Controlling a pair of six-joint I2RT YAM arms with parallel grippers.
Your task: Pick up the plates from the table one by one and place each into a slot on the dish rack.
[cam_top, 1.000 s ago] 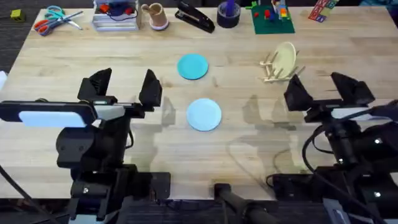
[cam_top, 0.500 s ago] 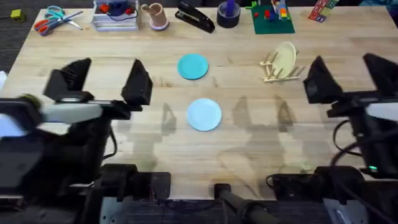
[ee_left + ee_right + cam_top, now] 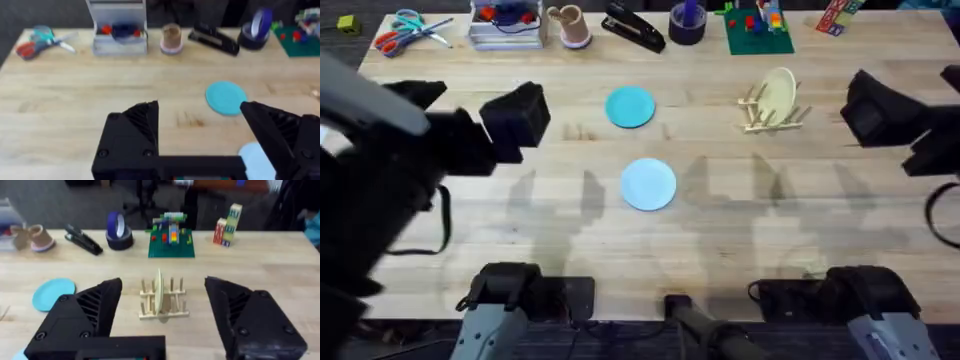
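Now left gripper at 9 o'clock of table, raised, fingers spread wide, holding nothing. Pale light-blue plate flat at table centre; teal plate flat just beyond, toward 12 o'clock, apart. Dish rack at 2 o'clock, cream-yellow plate upright in slot. Right gripper at 3 o'clock, fingers wide apart, empty.

Teal plate, pale-blue plate flat on table; dish rack seemingly holds cream plate.
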